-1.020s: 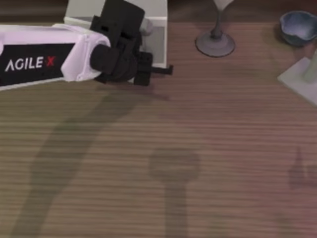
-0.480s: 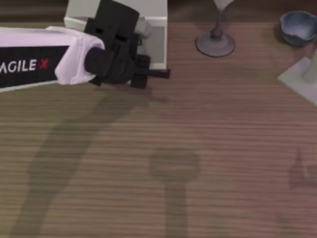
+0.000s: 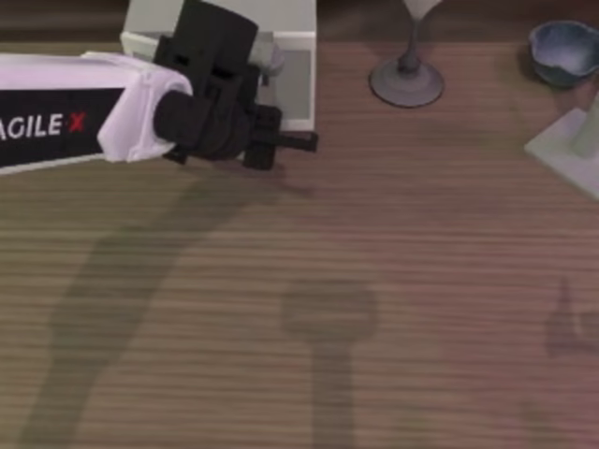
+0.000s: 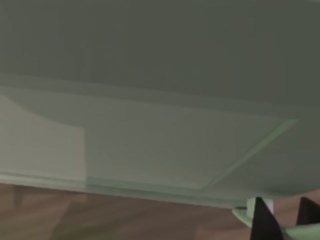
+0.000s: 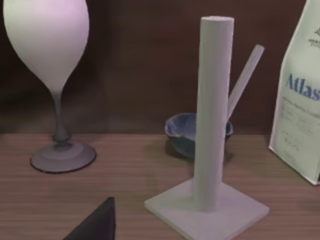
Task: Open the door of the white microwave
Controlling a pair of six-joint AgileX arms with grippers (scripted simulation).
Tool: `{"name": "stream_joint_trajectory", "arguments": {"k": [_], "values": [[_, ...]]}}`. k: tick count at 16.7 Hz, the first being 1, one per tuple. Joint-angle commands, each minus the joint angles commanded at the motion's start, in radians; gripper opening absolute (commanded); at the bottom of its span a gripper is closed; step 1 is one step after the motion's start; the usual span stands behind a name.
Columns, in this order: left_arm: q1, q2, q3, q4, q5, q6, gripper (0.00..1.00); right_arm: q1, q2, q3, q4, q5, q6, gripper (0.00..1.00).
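At the far left of the table, the left gripper (image 3: 301,142) sits just beside the near right corner of the microwave (image 3: 298,28), its fingers pointing right. In the left wrist view, 2 dark fingertips (image 4: 263,222) stand a little apart around a pale lip at the door's (image 4: 150,145) edge; whether they pinch it I cannot tell. That placement looks chosen to hook the free edge, so a pull toward the near side would swing the door out. The door appears slightly ajar at most. From above, the arm covers most of the door, and the microwave is cut off by the far edge, so the hinge side and control strip are hidden. The right gripper is out of the top view; only a dark tip (image 5: 95,222) shows near a glass (image 5: 50,80), stand (image 5: 212,120), bowl (image 5: 177,131) and bag (image 5: 300,95).
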Motion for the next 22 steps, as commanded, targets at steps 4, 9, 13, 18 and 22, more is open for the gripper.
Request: {"name": "stream_joint_trajectory", "arguments": {"k": [4, 9, 13, 18, 22], "values": [[0.0, 0.0, 0.0, 0.0, 0.0, 0.0, 0.0, 0.0, 0.0, 0.0, 0.0, 0.0, 0.0, 1.0], [0.0, 0.0, 0.0, 0.0, 0.0, 0.0, 0.0, 0.0, 0.0, 0.0, 0.0, 0.0, 0.0, 1.0], [0.0, 0.0, 0.0, 0.0, 0.0, 0.0, 0.0, 0.0, 0.0, 0.0, 0.0, 0.0, 0.0, 1.0], [0.0, 0.0, 0.0, 0.0, 0.0, 0.0, 0.0, 0.0, 0.0, 0.0, 0.0, 0.0, 0.0, 1.0], [-0.003, -0.001, -0.009, 0.0, 0.016, 0.007, 0.0, 0.0, 0.0, 0.0, 0.0, 0.0, 0.0, 1.0]]}}
